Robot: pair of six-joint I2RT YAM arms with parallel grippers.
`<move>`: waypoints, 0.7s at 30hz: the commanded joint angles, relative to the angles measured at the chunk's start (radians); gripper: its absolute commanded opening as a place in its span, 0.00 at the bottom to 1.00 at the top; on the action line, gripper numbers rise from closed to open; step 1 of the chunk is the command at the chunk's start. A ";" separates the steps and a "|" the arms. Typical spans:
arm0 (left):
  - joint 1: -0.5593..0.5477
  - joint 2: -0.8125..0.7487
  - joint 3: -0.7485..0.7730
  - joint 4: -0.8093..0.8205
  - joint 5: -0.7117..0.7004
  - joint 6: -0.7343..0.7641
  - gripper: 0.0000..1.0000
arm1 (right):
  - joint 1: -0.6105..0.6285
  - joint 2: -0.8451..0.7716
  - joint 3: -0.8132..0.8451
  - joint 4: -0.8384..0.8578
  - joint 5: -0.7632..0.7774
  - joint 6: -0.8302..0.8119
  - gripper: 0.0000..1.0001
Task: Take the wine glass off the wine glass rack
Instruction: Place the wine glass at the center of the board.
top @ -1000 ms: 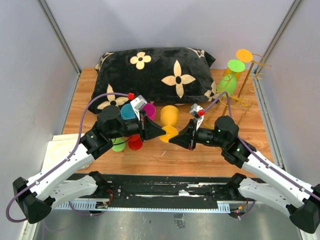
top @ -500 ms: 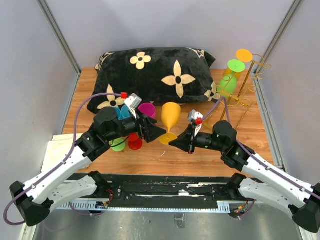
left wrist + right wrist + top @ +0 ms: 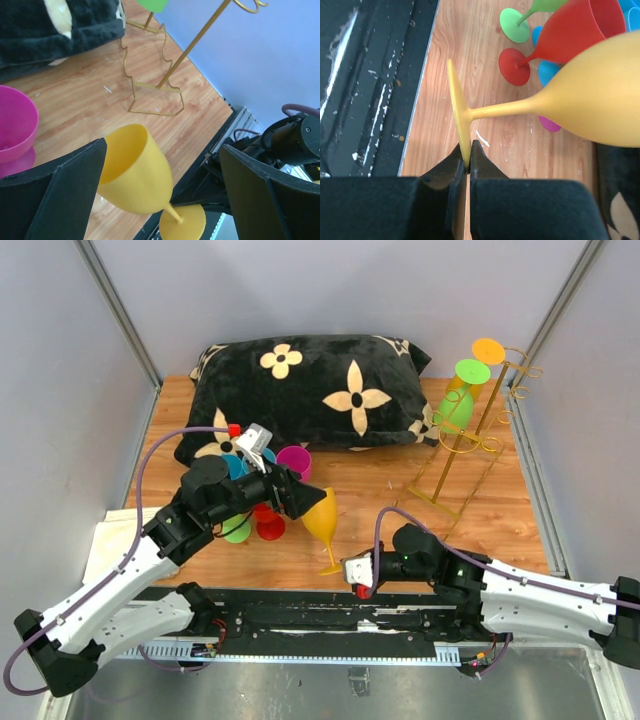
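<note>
A yellow wine glass (image 3: 322, 517) hangs tilted over the near part of the table, its bowl toward the left arm. My right gripper (image 3: 469, 161) is shut on the rim of the glass's foot (image 3: 456, 100), low by the table's near edge (image 3: 352, 575). My left gripper (image 3: 306, 502) stands wide open, one finger (image 3: 65, 192) on each side of the yellow bowl (image 3: 137, 175), not pressing it. The gold wine glass rack (image 3: 478, 430) stands at the back right, with a green glass (image 3: 456, 405) and an orange one (image 3: 487, 350) hanging on it.
A black flowered pillow (image 3: 310, 390) fills the back of the table. Magenta (image 3: 294, 458), red (image 3: 270, 527), green (image 3: 237, 531) and blue glasses crowd under the left arm. The rack's wire base (image 3: 155, 97) lies on the wood. Grey walls stand on both sides.
My left gripper has opened and let go of the yellow glass. My right arm has drawn back to the near edge, pulling the glass by its foot toward it and tilting it.
</note>
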 commanded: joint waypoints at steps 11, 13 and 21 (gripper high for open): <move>0.002 0.110 0.056 -0.041 0.428 0.110 0.83 | 0.018 -0.133 -0.069 -0.029 0.039 -0.200 0.01; 0.002 0.113 0.062 -0.069 0.449 0.128 0.79 | 0.018 -0.137 -0.073 -0.031 0.053 -0.200 0.01; 0.001 0.114 0.064 -0.102 0.550 0.167 0.56 | 0.018 -0.114 -0.073 -0.026 0.167 -0.200 0.01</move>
